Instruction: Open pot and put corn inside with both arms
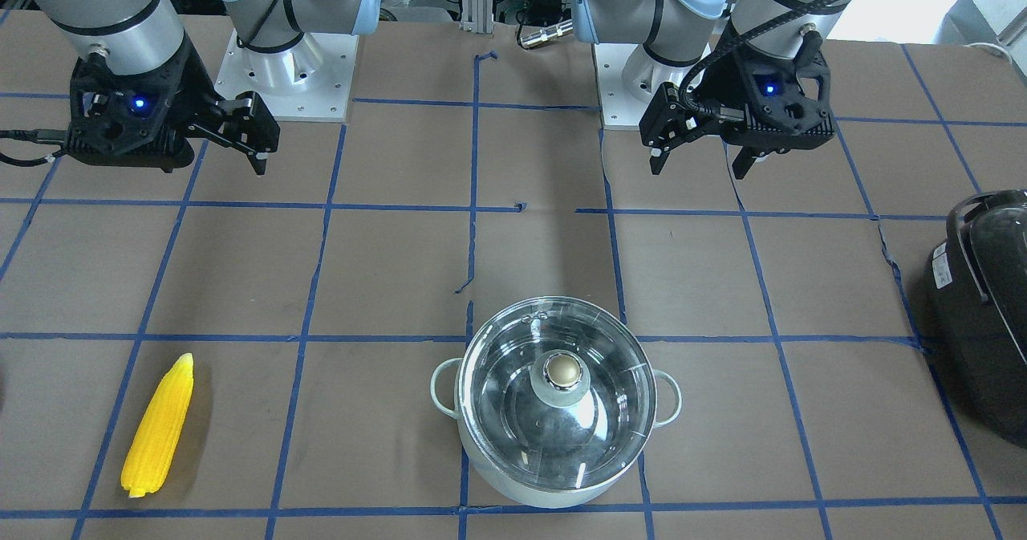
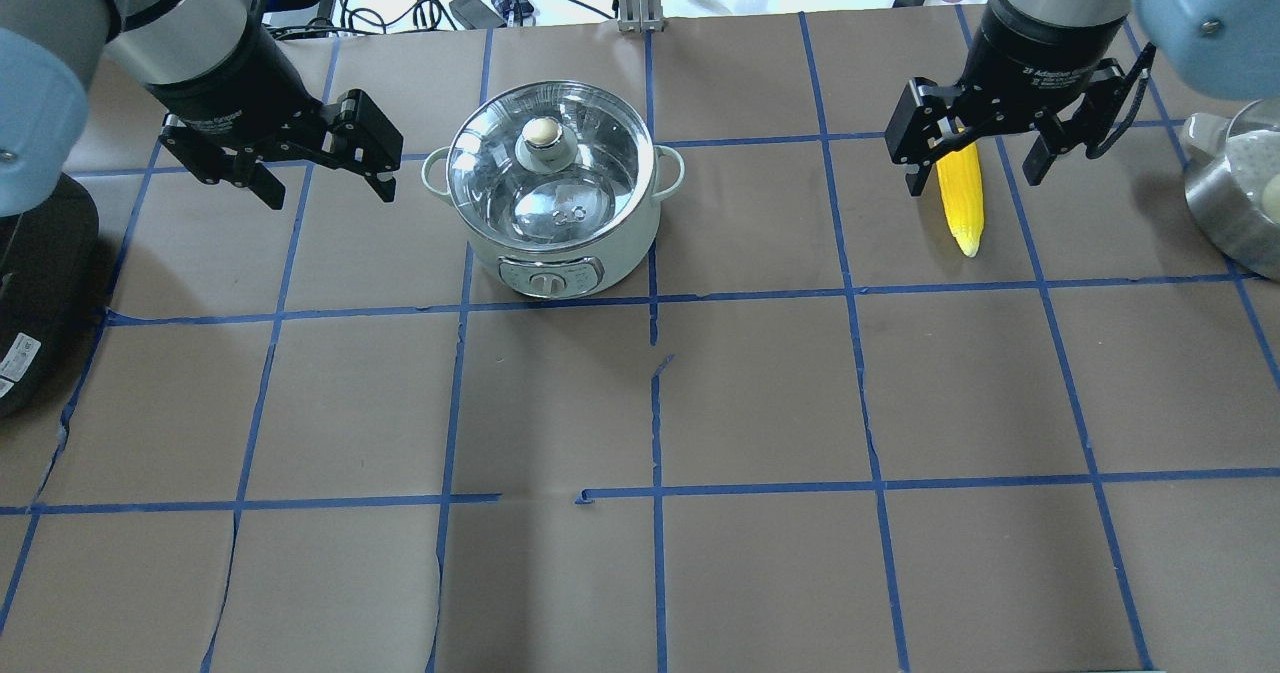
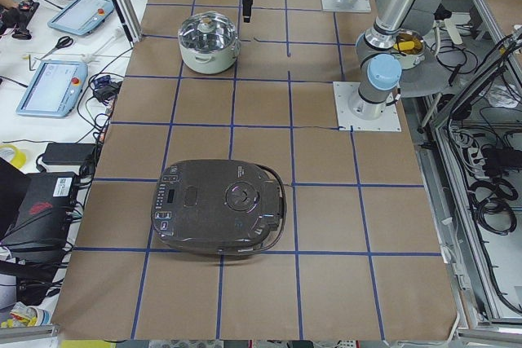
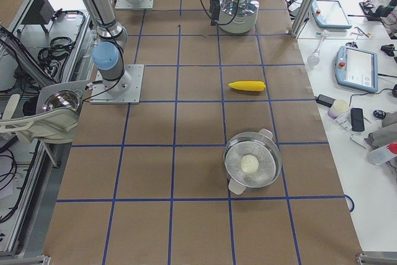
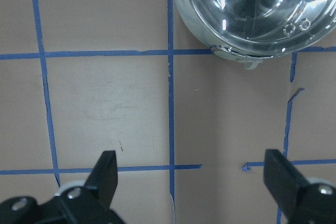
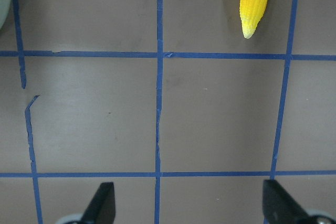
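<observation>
Jaws wide and empty on left gripper [image 5: 191, 163] and right gripper [image 6: 189, 195]; mint-white pot [image 2: 600, 253], glass-lidded; bright yellow tapered corn [image 1: 159, 428].

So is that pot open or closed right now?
Closed. The clear glass lid sits flat on the rim of the pot, its brass-coloured knob on top in the middle. The corn lies outside it.
</observation>
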Robot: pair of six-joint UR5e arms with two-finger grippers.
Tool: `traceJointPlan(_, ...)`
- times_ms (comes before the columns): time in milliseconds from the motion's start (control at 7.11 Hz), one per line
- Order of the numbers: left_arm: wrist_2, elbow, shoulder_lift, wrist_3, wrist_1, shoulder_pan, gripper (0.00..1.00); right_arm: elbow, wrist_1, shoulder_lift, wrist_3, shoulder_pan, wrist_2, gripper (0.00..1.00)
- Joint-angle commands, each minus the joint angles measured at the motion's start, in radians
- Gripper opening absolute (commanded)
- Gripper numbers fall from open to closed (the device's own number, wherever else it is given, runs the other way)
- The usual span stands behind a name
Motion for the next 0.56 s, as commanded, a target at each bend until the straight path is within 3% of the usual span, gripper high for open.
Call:
traceJointPlan(0,-0.005,0.0,-0.007,-0.011,-0.003,0.0,1.0,0.003,0.002,-0.013,-0.001,0.004,0.014,1.0)
traceJointPlan(422,0.033,0.096,-0.095,-0.084,-0.01,-0.003,1.0,0.003,0.011,-0.019,-0.001,0.004,0.036,1.0)
